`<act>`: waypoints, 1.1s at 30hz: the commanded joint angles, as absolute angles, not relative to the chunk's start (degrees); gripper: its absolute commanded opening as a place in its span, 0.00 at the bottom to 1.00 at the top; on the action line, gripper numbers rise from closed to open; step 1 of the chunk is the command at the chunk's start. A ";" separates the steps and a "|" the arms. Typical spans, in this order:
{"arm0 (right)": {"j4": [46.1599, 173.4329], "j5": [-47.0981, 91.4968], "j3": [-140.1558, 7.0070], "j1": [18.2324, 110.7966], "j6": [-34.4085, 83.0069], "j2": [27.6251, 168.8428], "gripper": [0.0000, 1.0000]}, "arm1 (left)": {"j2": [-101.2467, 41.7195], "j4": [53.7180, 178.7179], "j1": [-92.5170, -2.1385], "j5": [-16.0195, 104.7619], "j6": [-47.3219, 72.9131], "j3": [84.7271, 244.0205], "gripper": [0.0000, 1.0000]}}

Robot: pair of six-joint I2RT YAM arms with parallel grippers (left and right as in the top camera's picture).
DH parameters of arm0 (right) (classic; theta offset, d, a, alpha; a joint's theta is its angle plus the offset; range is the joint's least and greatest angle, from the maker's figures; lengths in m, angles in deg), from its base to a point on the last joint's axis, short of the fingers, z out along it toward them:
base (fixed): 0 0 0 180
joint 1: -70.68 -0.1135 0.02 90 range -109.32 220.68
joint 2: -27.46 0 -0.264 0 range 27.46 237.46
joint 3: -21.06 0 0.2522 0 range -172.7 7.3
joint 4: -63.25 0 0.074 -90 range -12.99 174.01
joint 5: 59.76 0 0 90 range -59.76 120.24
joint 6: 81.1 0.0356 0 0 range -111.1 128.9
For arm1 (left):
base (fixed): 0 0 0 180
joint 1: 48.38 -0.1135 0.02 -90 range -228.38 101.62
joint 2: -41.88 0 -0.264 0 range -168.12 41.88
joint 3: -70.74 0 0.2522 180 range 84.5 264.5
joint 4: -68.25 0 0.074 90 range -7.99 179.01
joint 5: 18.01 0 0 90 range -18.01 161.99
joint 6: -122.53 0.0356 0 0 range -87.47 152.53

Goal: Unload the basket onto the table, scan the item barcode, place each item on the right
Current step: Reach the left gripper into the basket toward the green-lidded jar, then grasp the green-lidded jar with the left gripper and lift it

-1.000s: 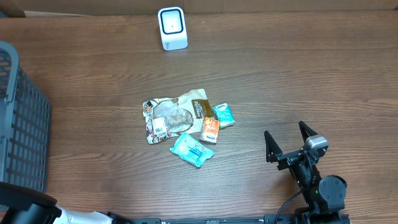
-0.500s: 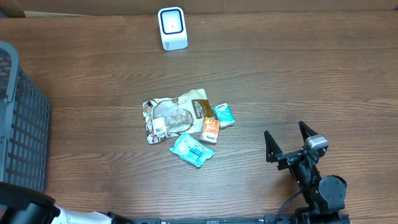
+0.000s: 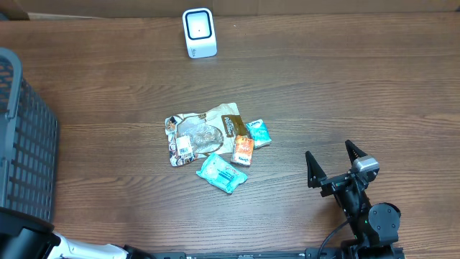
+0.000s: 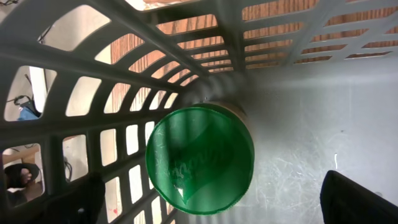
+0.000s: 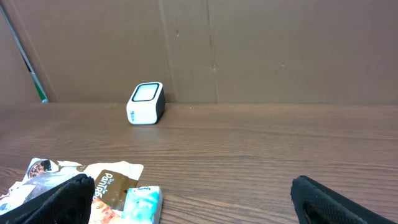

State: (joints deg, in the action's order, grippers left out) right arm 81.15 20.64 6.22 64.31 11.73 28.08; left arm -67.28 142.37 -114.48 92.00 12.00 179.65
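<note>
Packets (image 3: pixel 215 144) lie unmoved mid-frame; only the left gripper (image 4: pixel 217 205), jaws apart, shifts slightly inside the basket (image 3: pixel 29 144) at lower left. Right gripper (image 3: pixel 329 152) waits spread wide; scanning not begun.

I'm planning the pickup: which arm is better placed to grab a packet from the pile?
Right. The right gripper, open, faces the pile of colourful snack packets nearby; the left gripper is inside the grey plastic basket, facing a green-lidded can.
</note>
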 commanded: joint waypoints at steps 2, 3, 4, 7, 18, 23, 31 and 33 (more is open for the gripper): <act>80.98 21.16 6.83 64.55 11.86 27.63 1.00 | -67.54 141.87 -114.85 93.59 12.85 178.86 0.95; 80.98 21.16 6.83 64.55 11.86 27.63 1.00 | -67.54 141.45 -114.85 93.59 12.85 178.56 0.96; 80.98 21.16 6.83 64.55 11.86 27.63 1.00 | -67.54 140.91 -114.85 93.59 12.85 178.03 0.96; 80.98 21.16 6.83 64.55 11.86 27.63 1.00 | -67.54 138.54 -114.85 93.59 12.87 175.24 0.96; 80.98 21.16 6.83 64.55 11.86 27.63 1.00 | -67.54 134.11 -114.85 93.57 13.29 171.46 0.93; 80.98 21.16 6.83 64.55 11.86 27.63 1.00 | -67.54 133.06 -114.83 92.89 13.29 170.80 0.92; 80.98 21.16 6.83 64.55 11.86 27.63 1.00 | -67.54 131.99 -114.61 89.24 13.33 170.80 0.91; 80.98 21.16 6.83 64.55 11.86 27.63 1.00 | -67.54 131.20 -114.55 86.93 14.25 170.80 0.90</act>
State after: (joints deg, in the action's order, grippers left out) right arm 81.15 20.64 6.22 64.31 11.71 28.08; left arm -67.46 132.08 -114.48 90.82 12.19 171.37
